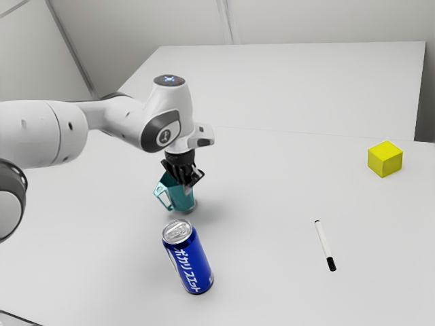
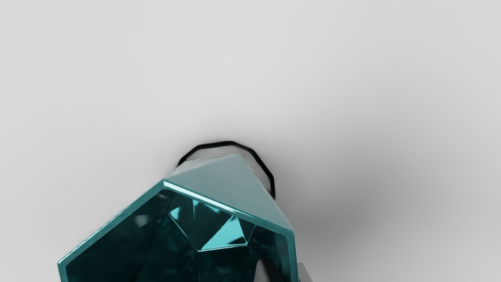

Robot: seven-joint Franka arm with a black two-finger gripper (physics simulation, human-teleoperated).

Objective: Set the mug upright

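- The teal faceted mug (image 1: 180, 198) is sitting left of centre in the exterior view, its mouth facing upward and its handle (image 1: 162, 197) pointing toward that view's left.
- Its long axis is running steeply, from the mouth down to the base, with the base lying slightly toward the exterior view's right; whether the base is resting fully flat, I cannot tell.
- The black two-finger gripper (image 1: 186, 184) is pinching the mug's wall, one finger (image 2: 263, 273) reaching inside and the other (image 2: 305, 273) pressing outside.
- The gripper is hiding part of the rim in the exterior view; in the wrist view the picture's edge is cutting off the near part of the mug and most of both fingers.
- One mug, one can, one marker and one cube are occupying the white table (image 1: 258, 292).
- The blue drink can (image 1: 195, 265) is standing at lower centre-left, the white black-ended marker (image 1: 324, 242) is lying at lower right, and the yellow cube (image 1: 385, 159) is sitting at the right, around mid-height.
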